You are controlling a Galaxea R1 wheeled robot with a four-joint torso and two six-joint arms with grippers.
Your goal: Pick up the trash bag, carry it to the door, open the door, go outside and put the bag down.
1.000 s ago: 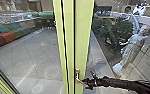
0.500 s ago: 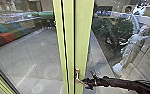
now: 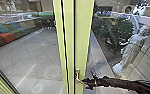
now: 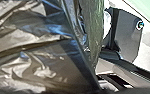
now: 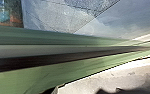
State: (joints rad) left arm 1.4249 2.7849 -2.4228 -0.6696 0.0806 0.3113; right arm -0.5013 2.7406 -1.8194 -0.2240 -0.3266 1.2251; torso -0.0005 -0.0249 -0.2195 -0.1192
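It is bright. In the head view, a thin line of light lies on the floor (image 3: 38, 56) at eight o'clock. In the left wrist view, the trash bag (image 4: 41, 55) shines white and blue.

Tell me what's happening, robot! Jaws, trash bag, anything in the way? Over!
Right jaws at door handle. Dark trash bag close by left wrist. Green door frame straight ahead.

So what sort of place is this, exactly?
Probably the glazed entrance of an office or similar building. The tall green door frame with its handle, what look like colourful block seats and the broad paved floor suggest that.
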